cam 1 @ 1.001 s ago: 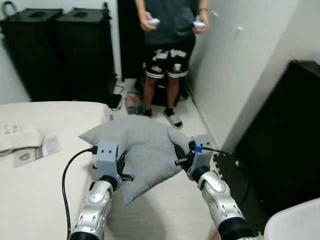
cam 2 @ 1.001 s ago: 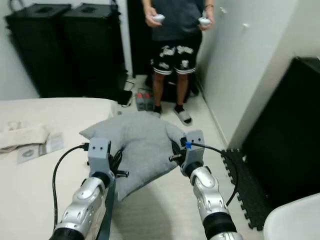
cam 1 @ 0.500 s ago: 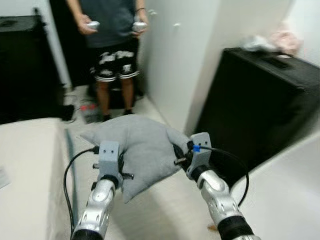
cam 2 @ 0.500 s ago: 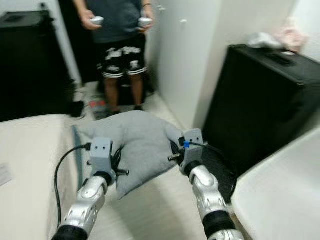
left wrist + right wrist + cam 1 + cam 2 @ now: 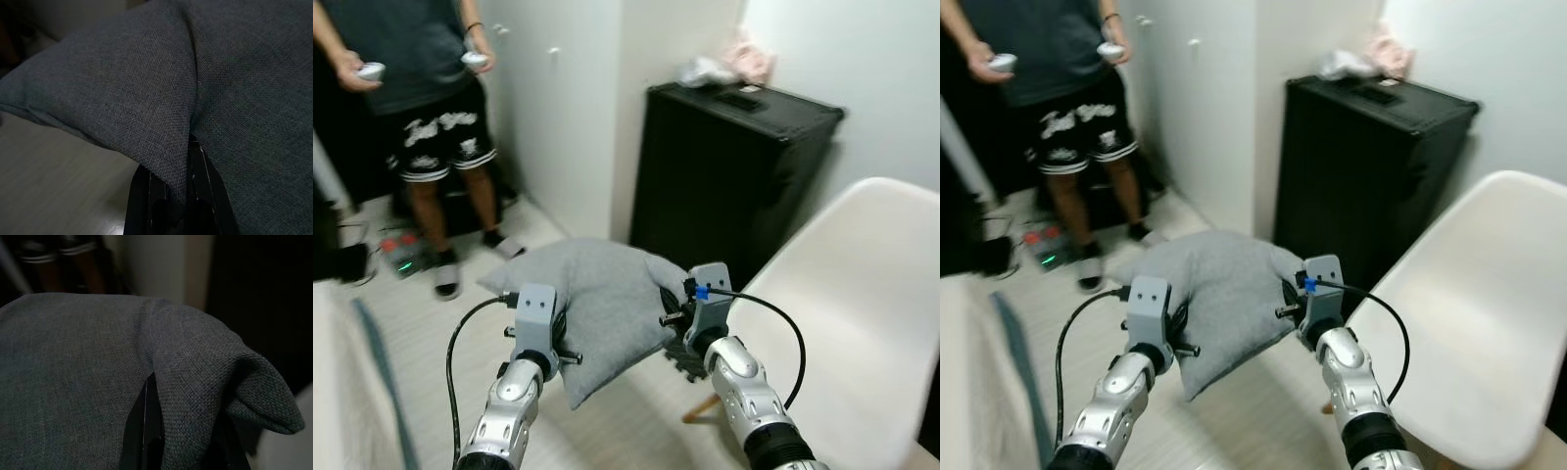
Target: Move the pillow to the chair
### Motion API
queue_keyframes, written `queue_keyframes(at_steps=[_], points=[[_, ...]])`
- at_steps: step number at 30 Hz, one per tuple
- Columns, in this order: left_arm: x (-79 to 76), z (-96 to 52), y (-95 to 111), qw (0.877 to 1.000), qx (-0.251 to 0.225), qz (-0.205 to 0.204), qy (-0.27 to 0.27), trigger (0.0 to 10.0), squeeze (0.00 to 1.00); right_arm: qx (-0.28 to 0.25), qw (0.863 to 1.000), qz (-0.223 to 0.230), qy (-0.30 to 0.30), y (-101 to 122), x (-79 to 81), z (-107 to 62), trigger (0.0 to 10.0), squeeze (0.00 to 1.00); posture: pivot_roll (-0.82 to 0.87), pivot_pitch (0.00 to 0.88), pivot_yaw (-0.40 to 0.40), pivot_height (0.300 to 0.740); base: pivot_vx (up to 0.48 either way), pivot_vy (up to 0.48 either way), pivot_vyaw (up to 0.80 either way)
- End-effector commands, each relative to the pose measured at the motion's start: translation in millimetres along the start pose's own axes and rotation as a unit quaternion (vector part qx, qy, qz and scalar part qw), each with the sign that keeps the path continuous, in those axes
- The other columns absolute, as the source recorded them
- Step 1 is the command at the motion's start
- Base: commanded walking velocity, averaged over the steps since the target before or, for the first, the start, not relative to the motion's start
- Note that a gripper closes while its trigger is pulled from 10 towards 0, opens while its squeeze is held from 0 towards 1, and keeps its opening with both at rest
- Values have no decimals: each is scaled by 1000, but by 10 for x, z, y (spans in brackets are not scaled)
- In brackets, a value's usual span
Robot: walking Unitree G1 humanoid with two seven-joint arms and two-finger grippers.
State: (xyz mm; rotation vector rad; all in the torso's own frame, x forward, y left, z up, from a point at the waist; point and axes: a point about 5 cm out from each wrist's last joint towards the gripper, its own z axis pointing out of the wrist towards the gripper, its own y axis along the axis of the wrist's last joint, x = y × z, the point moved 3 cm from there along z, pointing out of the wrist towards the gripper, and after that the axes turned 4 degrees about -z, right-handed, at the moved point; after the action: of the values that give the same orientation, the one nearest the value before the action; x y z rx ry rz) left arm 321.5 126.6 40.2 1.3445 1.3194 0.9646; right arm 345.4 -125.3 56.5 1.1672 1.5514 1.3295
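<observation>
While both arms carry it, the grey pillow (image 5: pixel 592 308) hangs in the air between them: the left claw (image 5: pixel 551 328) pinches a fold at one side, the right claw (image 5: pixel 674 311) pinches the opposite corner. Its woven fabric bunches at each grip, a loose corner drooping. The long axis runs claw to claw. The white chair (image 5: pixel 842 323) lies on the robot's right, nearest the right arm. Beyond stand a black cabinet (image 5: pixel 729 176) and a person (image 5: pixel 421 117).
</observation>
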Motion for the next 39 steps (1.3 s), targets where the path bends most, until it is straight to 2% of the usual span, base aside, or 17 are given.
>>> queue_keyframes(at_steps=[1,3,10,17,22,39], points=[[166,-8,11,999,-2,11,33,10000,0,-4,999,7,-43,21,-190,-24,10000,0,0,10,0,740,0,0,-800],[179,-1,17,999,-5,25,39,10000,0,-3,999,8,-47,17,-216,-26,10000,0,0,9,0,740,0,0,-800],[217,-14,92,998,-23,8,54,10000,0,-2,999,10,-52,23,-237,-25,10000,0,0,11,3,740,0,0,-800],[203,-10,96,998,-21,37,37,10000,0,0,998,14,-55,7,-230,-19,10000,0,3,17,4,740,0,0,-800],[177,-4,84,999,-20,38,26,10000,0,5,998,20,-66,-18,-246,-18,10000,0,4,21,10,740,0,0,-800],[106,-3,102,1000,-23,12,7,10000,0,11,997,28,-71,-54,-264,-27,10000,0,10,33,8,740,0,0,-800]])
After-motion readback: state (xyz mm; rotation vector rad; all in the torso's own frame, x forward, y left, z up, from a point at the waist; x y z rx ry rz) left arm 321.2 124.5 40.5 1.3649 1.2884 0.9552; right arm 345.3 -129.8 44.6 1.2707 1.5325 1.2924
